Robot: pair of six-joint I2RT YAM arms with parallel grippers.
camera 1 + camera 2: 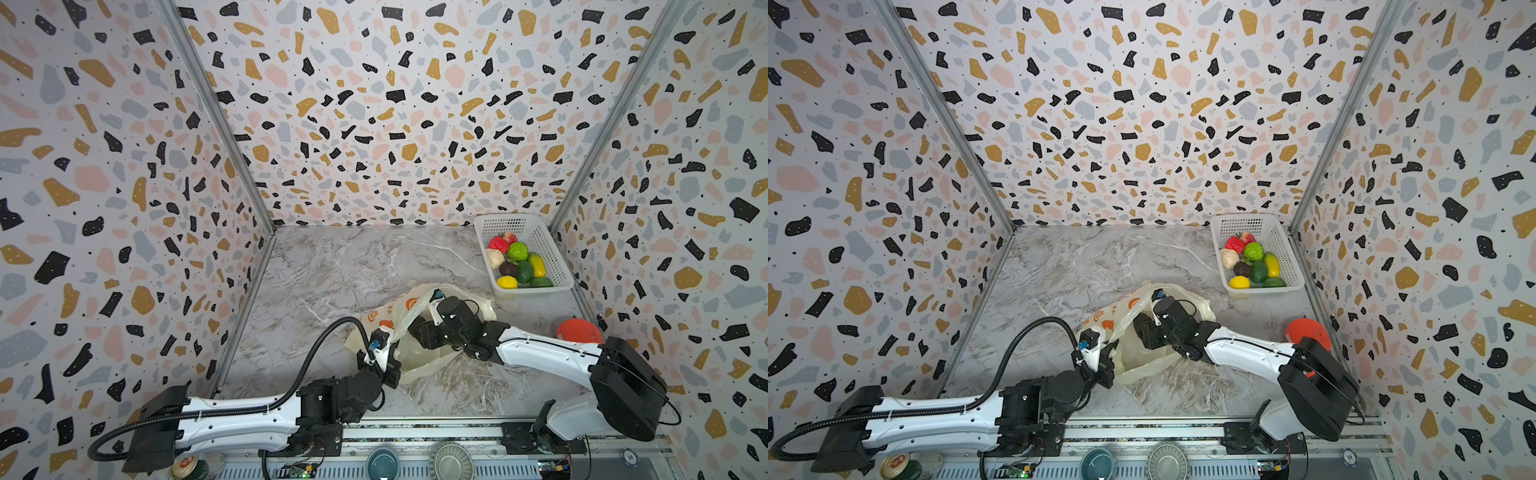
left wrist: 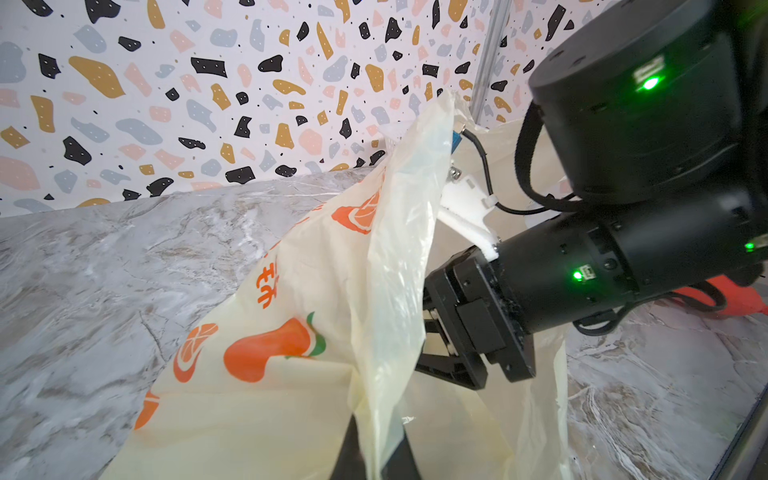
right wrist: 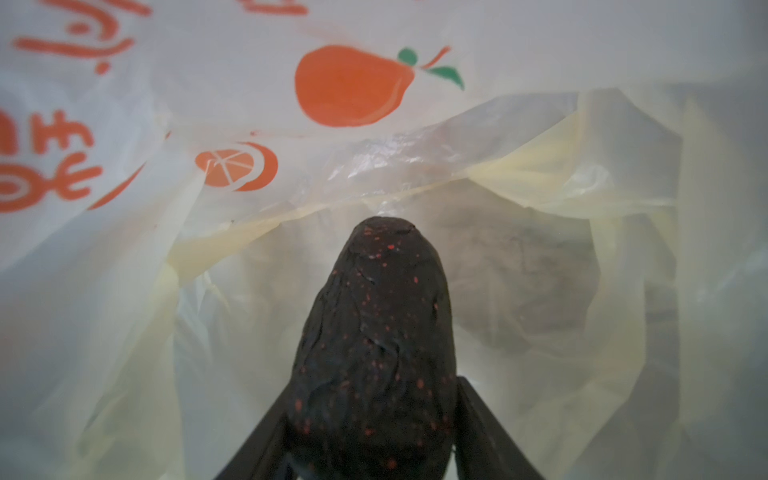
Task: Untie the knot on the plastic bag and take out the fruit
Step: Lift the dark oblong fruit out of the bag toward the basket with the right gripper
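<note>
The plastic bag (image 1: pixel 424 365) lies near-centre on the desk (image 1: pixel 332 266); a basket (image 1: pixel 540 237) stands far right. Inside the bag, the right pincer (image 3: pixel 372 392) holds a fruit (image 3: pixel 374 316).

Left arm (image 1: pixel 232 415): white moulded link shells, black joint housings, black corrugated conduit (image 1: pixel 349 320) routed outside. A blue connector (image 1: pixel 374 345) sits at its wrist. Right arm (image 1: pixel 548 353): matching white shells, bulky black elbow housing (image 1: pixel 627 386), thin black cable (image 1: pixel 552 341) along the link. Its wrist motors (image 2: pixel 623 124) are black cylinders with lit green indicator lights (image 2: pixel 649 83); a white bracket (image 2: pixel 461 208) carries silver screws (image 2: pixel 455 172). Right gripper (image 3: pixel 374 395): flat matte-black fingers (image 3: pixel 486 428).
</note>
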